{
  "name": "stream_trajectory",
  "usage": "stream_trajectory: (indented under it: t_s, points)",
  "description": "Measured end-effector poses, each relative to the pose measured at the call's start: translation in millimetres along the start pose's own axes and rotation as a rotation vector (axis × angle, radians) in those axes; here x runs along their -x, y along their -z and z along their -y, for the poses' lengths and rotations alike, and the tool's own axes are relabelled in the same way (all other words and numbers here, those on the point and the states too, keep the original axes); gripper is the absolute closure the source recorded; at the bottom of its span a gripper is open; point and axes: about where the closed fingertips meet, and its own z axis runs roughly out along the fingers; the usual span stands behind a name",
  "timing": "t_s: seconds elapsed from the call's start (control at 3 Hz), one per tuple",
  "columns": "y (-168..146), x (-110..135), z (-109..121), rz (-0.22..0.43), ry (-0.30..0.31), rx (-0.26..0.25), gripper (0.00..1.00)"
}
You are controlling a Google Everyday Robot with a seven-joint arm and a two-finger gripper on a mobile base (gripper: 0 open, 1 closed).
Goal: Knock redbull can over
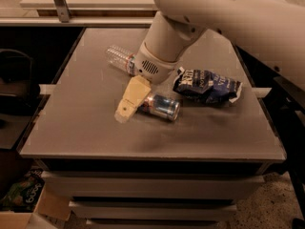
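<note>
The redbull can (pixel 162 106) lies on its side on the grey table (pixel 86 128), its silver end pointing right, just left of the chip bag. My gripper (pixel 125 109) hangs from the white arm and points down-left, its tan fingers (pixel 131 99) lying over the can's left end. The fingertip sits low above the table surface, left of the can.
A clear plastic water bottle (pixel 119 58) lies on its side behind the gripper, partly hidden by the wrist. A dark blue chip bag (pixel 207 86) lies right of the can. The table's front edge is near the can; drawers sit below.
</note>
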Motion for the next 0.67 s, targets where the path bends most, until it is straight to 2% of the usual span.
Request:
stream_trajectory:
  t_s: [0.67]
  points:
    - [33.4,14.3,-8.1,0.03,0.067,-0.039,0.0]
